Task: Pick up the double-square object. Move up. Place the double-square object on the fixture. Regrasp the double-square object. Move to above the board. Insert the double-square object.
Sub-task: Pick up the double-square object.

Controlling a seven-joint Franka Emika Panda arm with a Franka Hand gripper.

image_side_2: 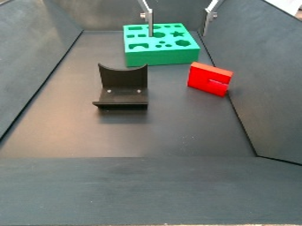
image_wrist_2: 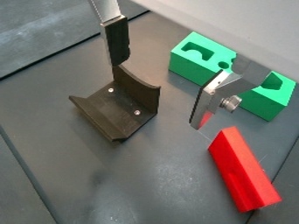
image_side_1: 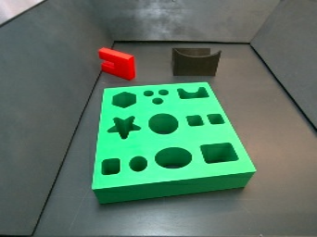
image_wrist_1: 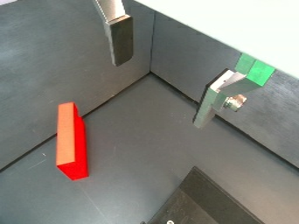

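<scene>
Gripper (image_wrist_2: 158,80) is open and empty, fingers spread wide, hanging above the floor with nothing between the pads. In both wrist views the two silver fingers (image_wrist_1: 119,37) show with clear gap between them. In a side view only the finger tips (image_side_2: 147,15) poke in at the 12 o'clock edge, above the far end of the board (image_side_2: 162,42).

Red double-square object (image_side_1: 118,61) lies on the dark floor (image_side_1: 148,218), untouched. In the other side view it sits at roughly 11 o'clock from the board (image_side_1: 168,134), near the back wall, apart from the board edge. The fixture (image_side_1: 195,60) is at about 1 o'clock from the board, well apart from the red piece.

In a side view the red piece (image_side_2: 210,78) is at 3 o'clock from the fixture (image_side_2: 120,86), near the side wall, with the board behind both.

In a wrist view the red piece (image_wrist_2: 243,170) lies on edge beside the fixture (image_wrist_2: 119,107), not touching it; board (image_wrist_2: 201,56) is beyond. In a wrist view the red piece (image_wrist_1: 73,140) lies clear of both fingers.
</scene>
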